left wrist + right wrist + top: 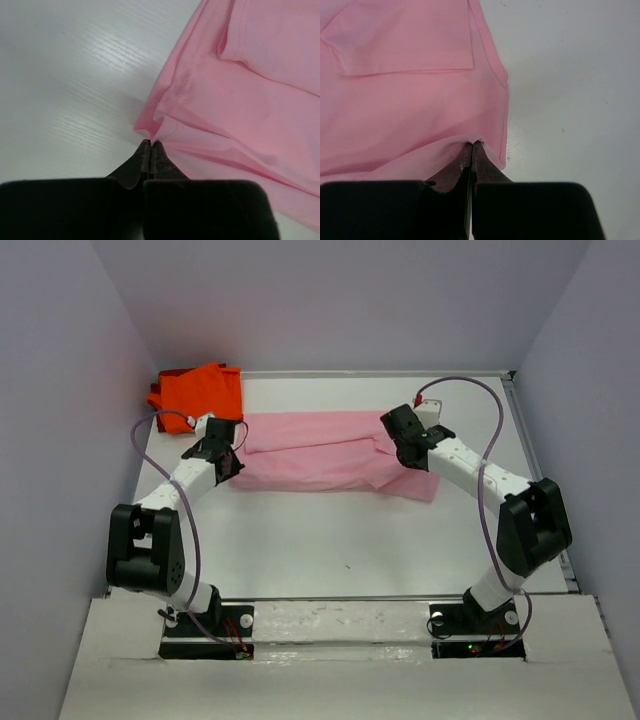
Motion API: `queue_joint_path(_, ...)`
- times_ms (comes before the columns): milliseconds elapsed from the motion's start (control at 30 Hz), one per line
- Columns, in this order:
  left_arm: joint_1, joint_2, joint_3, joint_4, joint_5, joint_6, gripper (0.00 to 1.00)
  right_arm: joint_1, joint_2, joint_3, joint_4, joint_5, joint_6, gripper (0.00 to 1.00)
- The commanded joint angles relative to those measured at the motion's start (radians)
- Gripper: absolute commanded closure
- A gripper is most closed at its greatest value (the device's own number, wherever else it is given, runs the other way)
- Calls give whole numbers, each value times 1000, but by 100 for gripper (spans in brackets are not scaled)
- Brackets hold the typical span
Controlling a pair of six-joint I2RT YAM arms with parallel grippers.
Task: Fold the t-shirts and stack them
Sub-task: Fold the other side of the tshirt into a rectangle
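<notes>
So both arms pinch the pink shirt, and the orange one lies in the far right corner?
No: the orange shirt lies in the far left corner, per the top external view. The left gripper and right gripper pinch the pink shirt.

Pink shirt (330,452) spread centrally, orange shirt (198,390) far-left

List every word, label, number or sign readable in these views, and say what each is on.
No text can be read in any view.
Pink shirt: plain, with no print or tag showing.
Orange shirt: plain.
Arm bases: only tiny lights, with no legible marking.
Table: unmarked.
</notes>
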Motion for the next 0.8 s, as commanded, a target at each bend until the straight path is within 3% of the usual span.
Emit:
queue_joint_path(0, 6, 13, 64, 31, -3, 15, 100, -14, 34, 89, 58, 60, -39, 100)
queue_joint_path(767, 6, 306, 401, -34, -3, 68, 100, -135, 163, 264, 82, 54, -134, 100)
